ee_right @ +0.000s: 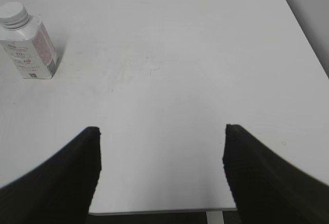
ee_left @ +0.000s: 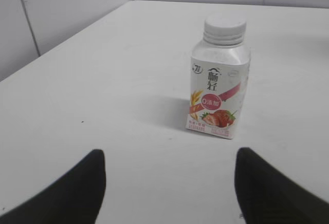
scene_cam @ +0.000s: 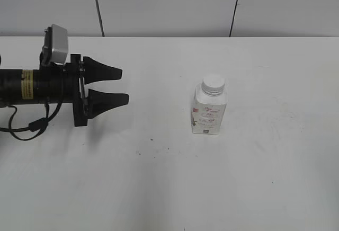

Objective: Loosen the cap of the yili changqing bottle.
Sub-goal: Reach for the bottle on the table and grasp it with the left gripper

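Bottle: the yili changqing bottle [scene_cam: 208,110] is standing upright on the white table [scene_cam: 265,178], right of centre in the exterior view, with nothing touching it.
Cap: the cap [scene_cam: 213,83] is sitting on the bottle's neck; it is white and round, with faint ribbing showing along its side in the left wrist view [ee_left: 224,30].
Front label: the left wrist view is showing the bottle [ee_left: 220,85] head on, with large dark Chinese characters reading 畅轻, a small round emblem to their left whose print is too small to read, a pink-red band carrying "0" and two more characters, and a picture of strawberries and grain near the base.
Other label face: the right wrist view is catching the bottle [ee_right: 28,44] at the far upper left, showing fine pink-red print that is too small to read and a small dark square near the bottom edge.
Left gripper: the left gripper [scene_cam: 114,86] is hovering above the table on the left, well apart from the bottle, its black fingers [scene_cam: 106,72] spread wide and pointing toward the bottle, holding nothing.
Arm sticker: a yellow label on the left arm [scene_cam: 32,85] is carrying print that cannot be read.
Right gripper: the right gripper [ee_right: 162,183] is showing only in its own wrist view, fingers parted wide and holding nothing, hanging over the table's near edge, well apart from the bottle.
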